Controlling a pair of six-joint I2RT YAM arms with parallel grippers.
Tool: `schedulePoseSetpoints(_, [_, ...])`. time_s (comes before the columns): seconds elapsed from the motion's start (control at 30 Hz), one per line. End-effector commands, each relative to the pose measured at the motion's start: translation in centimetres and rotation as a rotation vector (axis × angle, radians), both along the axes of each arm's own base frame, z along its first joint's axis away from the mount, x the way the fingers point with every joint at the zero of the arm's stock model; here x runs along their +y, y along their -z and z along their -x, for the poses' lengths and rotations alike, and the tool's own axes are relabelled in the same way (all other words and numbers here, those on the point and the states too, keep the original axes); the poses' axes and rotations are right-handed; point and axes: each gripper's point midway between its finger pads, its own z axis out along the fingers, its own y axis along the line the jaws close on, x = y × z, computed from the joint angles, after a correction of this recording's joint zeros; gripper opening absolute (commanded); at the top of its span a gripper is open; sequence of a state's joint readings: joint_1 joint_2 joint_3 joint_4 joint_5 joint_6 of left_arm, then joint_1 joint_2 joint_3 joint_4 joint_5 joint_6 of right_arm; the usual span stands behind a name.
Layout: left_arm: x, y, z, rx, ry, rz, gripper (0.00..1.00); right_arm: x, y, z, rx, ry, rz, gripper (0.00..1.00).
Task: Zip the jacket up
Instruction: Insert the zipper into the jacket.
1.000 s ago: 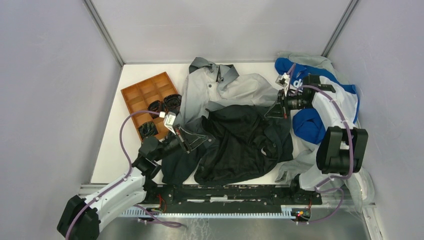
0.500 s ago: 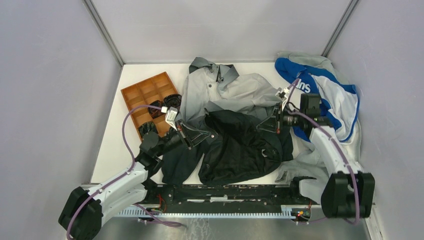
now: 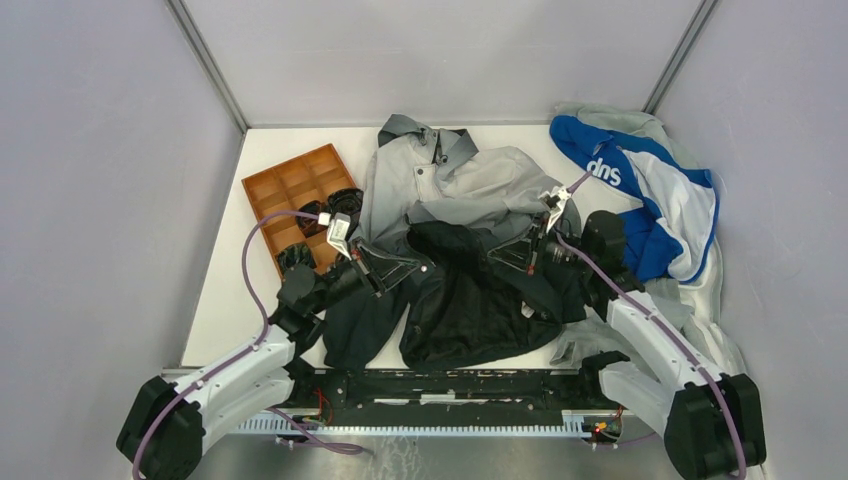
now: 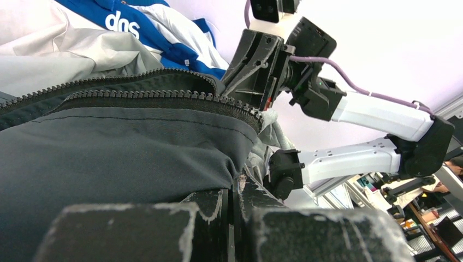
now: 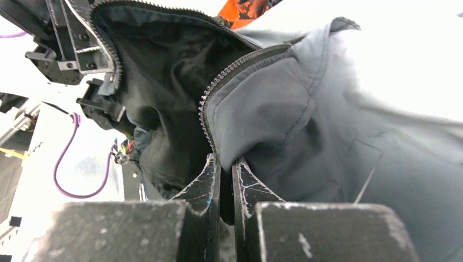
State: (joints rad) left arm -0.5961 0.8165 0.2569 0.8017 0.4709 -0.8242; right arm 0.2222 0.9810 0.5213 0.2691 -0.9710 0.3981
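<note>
Your right fingers (image 3: 500,261) swung in from the blue top (image 3: 640,200), so they and your left fingers (image 3: 415,270) now pinch zipper edges (image 4: 164,95) of the jacket (image 3: 470,300) on the desk (image 3: 225,300); next likely means joining the bottom ends.

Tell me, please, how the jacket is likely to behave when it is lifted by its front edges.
Probably floppy: the jacket sags and folds between the left tool and right tool. Its thin fabric bunches at both pinches, so it may slip. The zipper teeth curve with the cloth, so that edge likely needs tension to run straight.
</note>
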Motion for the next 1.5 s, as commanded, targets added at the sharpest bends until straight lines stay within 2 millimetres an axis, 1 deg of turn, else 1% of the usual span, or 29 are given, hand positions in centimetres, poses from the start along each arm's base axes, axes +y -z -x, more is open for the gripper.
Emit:
schedulePoseSetpoints(0.0, [0.6,-3.8,-0.1,-0.072,-0.037,0.095,0.02,1.0,-3.7,-0.4,-0.096,0.068,-0.121,0.00])
schedulePoseSetpoints(0.17, [1.1,-3.8,-0.2,-0.079,-0.064,0.106,0.02,1.6,-3.4,0.3,-0.052,0.071,-0.150,0.00])
schedulePoseSetpoints(0.3, [1.2,-3.9,-0.3,-0.077,-0.078,0.112,0.02,1.5,-3.0,0.0,0.001,0.108,-0.154,0.00])
schedulePoseSetpoints(0.47, [1.3,-3.9,-0.6,-0.067,-0.086,0.119,0.02,1.6,-3.0,0.2,0.006,0.106,-0.160,0.00])
schedulePoseSetpoints(0.7, [1.3,-4.1,-0.8,-0.065,-0.098,0.128,0.02,1.6,-2.4,0.5,0.033,0.110,-0.174,0.00])
schedulePoseSetpoints(1.47, [1.3,-4.2,-1.2,-0.063,-0.108,0.143,0.02,1.9,-2.2,1.3,0.079,0.100,-0.241,0.00])
